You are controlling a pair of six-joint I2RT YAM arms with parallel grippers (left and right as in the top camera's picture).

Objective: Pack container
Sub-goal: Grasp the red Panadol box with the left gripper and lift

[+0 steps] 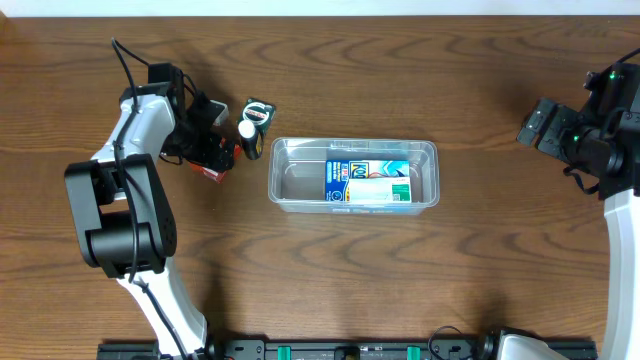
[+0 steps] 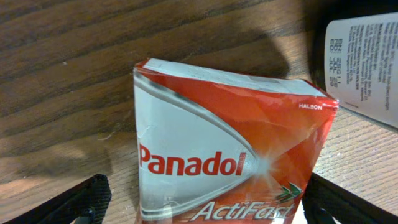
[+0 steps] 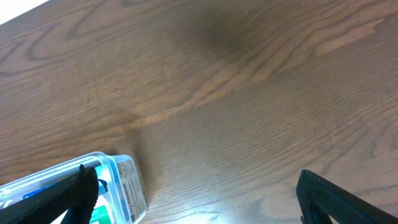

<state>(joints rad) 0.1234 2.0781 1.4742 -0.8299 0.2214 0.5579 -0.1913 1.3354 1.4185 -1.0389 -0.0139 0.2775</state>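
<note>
The clear plastic container (image 1: 296, 176) lies in the middle of the table with a blue-and-white box (image 1: 367, 182) lying inside it. My left gripper (image 1: 208, 150) is left of the container, open, with its fingers on either side of a red-and-silver Panadol box (image 1: 212, 172). In the left wrist view the gripper (image 2: 205, 211) straddles the Panadol box (image 2: 230, 143), which rests on the wood. My right gripper (image 1: 540, 128) is open and empty at the far right. In the right wrist view the gripper (image 3: 205, 205) is above bare wood, with a container corner (image 3: 127, 180) at lower left.
A dark bottle with a white cap (image 1: 248, 138) lies right of the Panadol box, and its white label (image 2: 367, 68) shows in the left wrist view. A small dark packet (image 1: 259, 112) lies behind the bottle. The table is brown wood.
</note>
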